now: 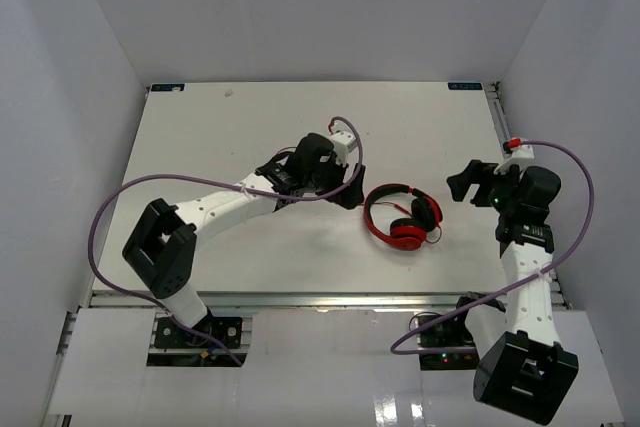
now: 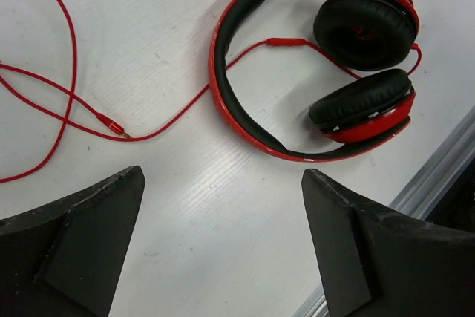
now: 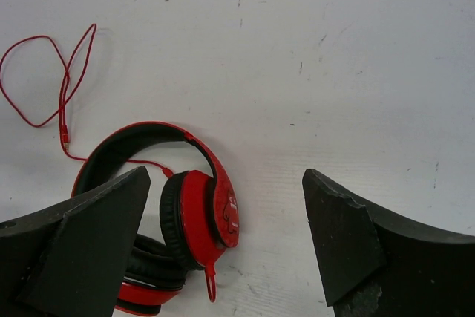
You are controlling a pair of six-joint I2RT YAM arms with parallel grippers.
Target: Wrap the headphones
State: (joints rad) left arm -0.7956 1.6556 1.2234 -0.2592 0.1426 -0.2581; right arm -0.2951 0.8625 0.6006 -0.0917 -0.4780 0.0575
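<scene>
The red headphones (image 1: 401, 215) lie flat on the white table between the two arms, ear cups folded together toward the near side. In the left wrist view the headphones (image 2: 245, 116) show their black-lined band and two black ear pads, and the thin red cord (image 2: 70, 50) loops loose to the left, its plug lying on the table. In the right wrist view the headphones (image 3: 197, 209) lie low left with the cord (image 3: 63, 87) looped beyond. My left gripper (image 1: 352, 185) is open and empty just left of the headband. My right gripper (image 1: 468, 183) is open and empty to their right.
The table's near metal edge (image 2: 438, 168) runs close by the ear cups. Thick purple robot cables (image 1: 120, 207) arc over both arms. White walls enclose the table (image 1: 250, 127) on three sides.
</scene>
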